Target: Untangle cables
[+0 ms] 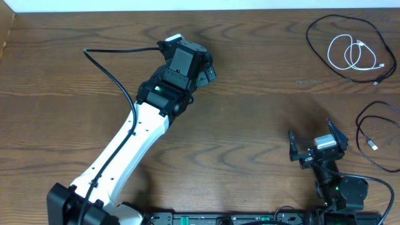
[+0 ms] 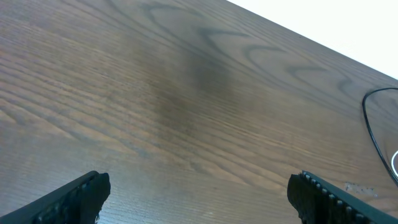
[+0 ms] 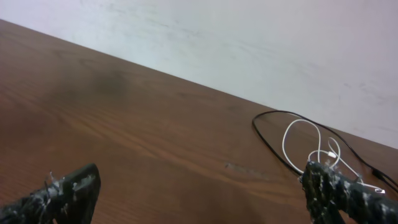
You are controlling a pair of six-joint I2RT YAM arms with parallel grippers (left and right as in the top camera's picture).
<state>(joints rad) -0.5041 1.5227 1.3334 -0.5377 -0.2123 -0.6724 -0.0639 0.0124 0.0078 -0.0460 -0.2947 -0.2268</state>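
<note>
Nearest the lens, the right gripper [image 3: 199,183] shows its two fingers spread wide with nothing between them, and the left gripper [image 2: 198,186] is the same: parted, empty, hovering over bare wood. No cord is held. The white cable [image 1: 349,56] lies coiled at the far right corner of the table [image 1: 250,125], inside the larger loop of a black cable [image 1: 309,37]; the two come close at the right side of the coil, with a small gap between them. A second black cable [image 1: 359,125] sits apart, nearer the right edge, just beside the right arm. I judge the step to be the reach before a grasp. The right arm is closer, so the next move likely calls for travelling forward to the pair, lowering onto a single strand, and pinching that thin cord cleanly off the wood
</note>
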